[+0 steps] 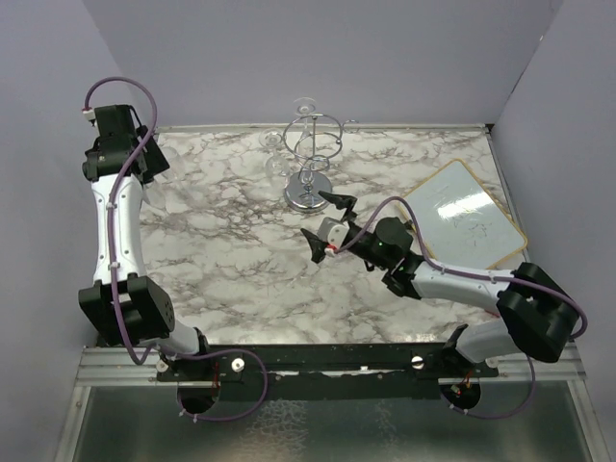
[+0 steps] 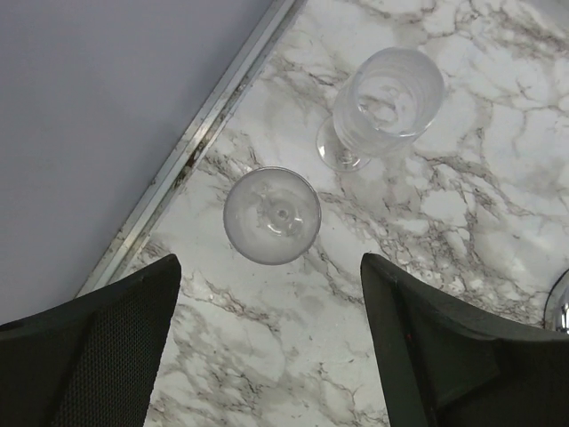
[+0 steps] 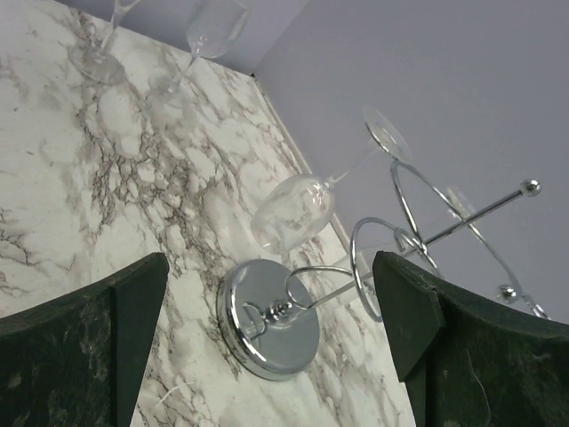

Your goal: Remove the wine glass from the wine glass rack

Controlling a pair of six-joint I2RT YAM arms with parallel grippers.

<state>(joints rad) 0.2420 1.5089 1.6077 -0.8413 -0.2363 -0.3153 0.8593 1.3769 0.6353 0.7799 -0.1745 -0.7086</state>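
Wine glass (image 3: 293, 212): hangs inverted on wine glass rack (image 3: 267, 325)
Left gripper (image 2: 269, 267): released above standing glass (image 2: 271, 216)
Right gripper (image 3: 268, 267): spread, empty

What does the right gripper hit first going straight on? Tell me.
Probably the wine glass rack: its round base lies ahead between the open fingers of the right gripper, the hanging wine glasses above. Depth unclear.

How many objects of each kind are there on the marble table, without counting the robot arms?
Wine glasses: 4 (two standing, two hanging)
Wine glass rack: 1
Whiteboard: 1
Total: 6
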